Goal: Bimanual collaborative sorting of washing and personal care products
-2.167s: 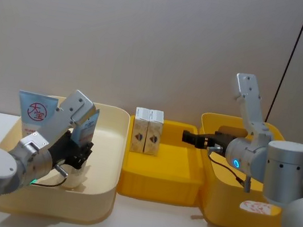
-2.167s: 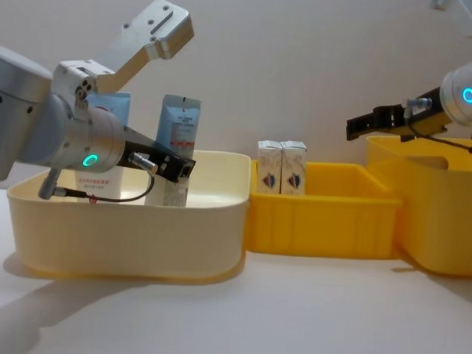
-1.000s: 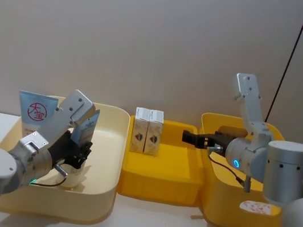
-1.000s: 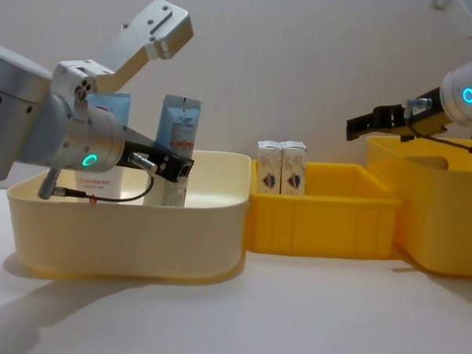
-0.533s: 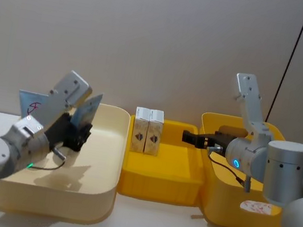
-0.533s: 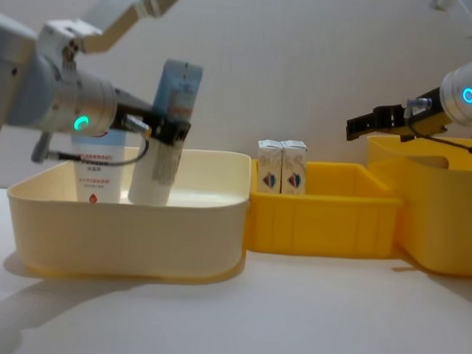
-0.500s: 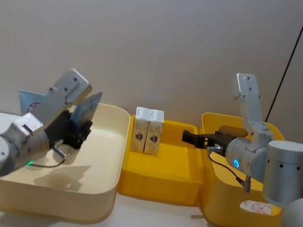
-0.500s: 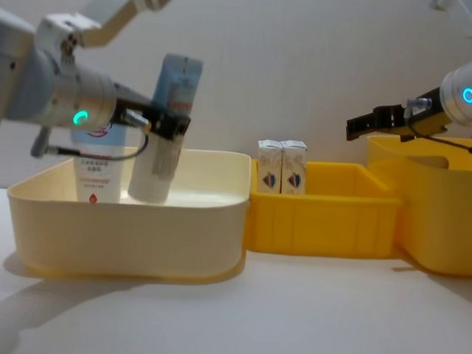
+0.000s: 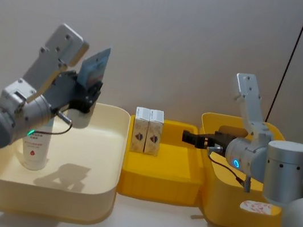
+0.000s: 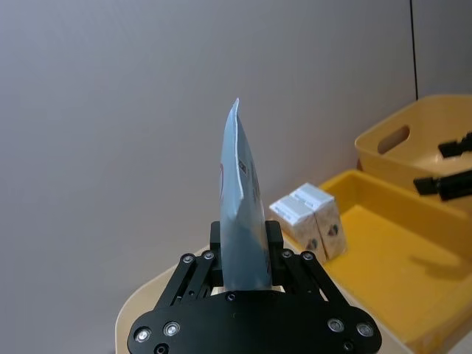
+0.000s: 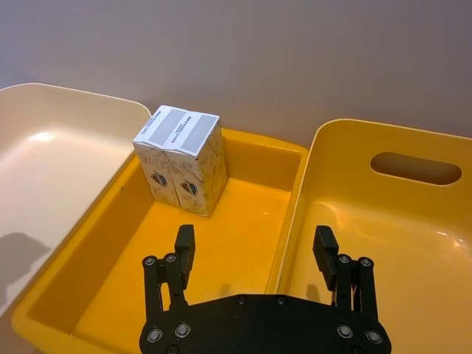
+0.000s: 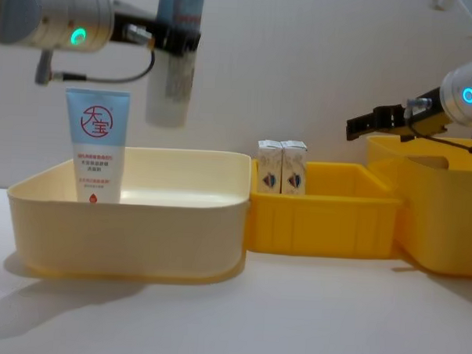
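The pale tapering tube (image 12: 174,61) hangs in the air above the cream bin (image 12: 140,228), at about ten o'clock on the table as the head camera sees it. Its round cap end points down and its flat crimped end points up. The left gripper (image 12: 179,40) pinches it across its two flat faces, somewhere along the upper half. It looks light and soft-walled, so it probably gives under the pads. With its glossy skin it could slide or swing if the pinch is loose, and the flattened part near the crimp seems the surer place to hold, since the rounder cap end would tend to roll. The other tube, light blue with a red round logo (image 12: 96,143), stands upright on its cap at the far left of the cream bin. Two small white cartons (image 9: 147,131) stand touching each other at twelve o'clock, against the far wall of the middle yellow bin (image 9: 157,189). They look stiff and light, and easy to take by their flat sides. The right gripper (image 11: 254,251) hovers with its fingers spread and empty over the shared edge of the middle bin and the right yellow bin (image 9: 227,215), at about two o'clock. The bins sit close together on a smooth pale table (image 12: 253,319) before a plain grey wall.
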